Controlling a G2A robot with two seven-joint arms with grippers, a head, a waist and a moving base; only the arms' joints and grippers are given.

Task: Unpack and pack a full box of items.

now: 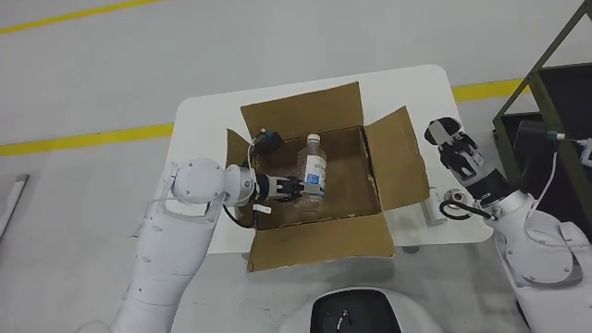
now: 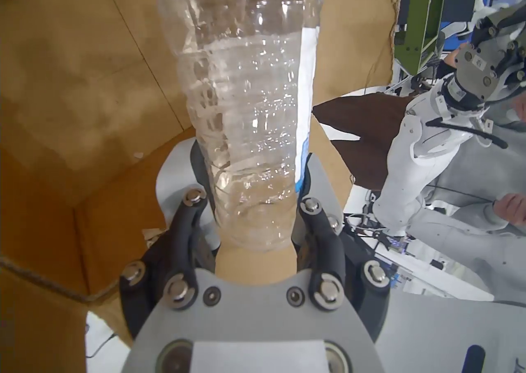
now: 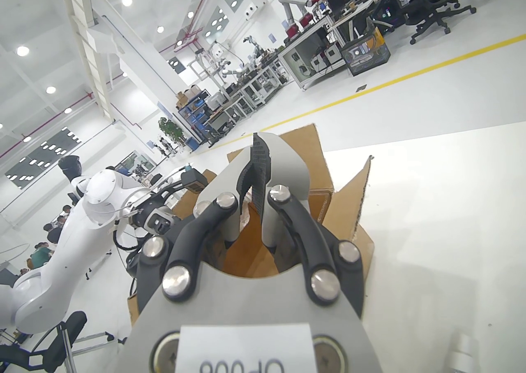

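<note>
White table is carrying an open box, flaps splayed. L gripper is sitting inside the box's left side, clamping the base end of a clear bottle, prob. so the cap leads out. Whether the bottle is touching the box bottom is unclear. R gripper is hanging at the table's right edge beside the box, fingers pressed together, empty, apparently leaving the L arm room.

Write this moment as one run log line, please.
left gripper: shut on bottle, inside open box | right gripper: shut, empty, over table beside box | bottle: clear, held at base end
</note>
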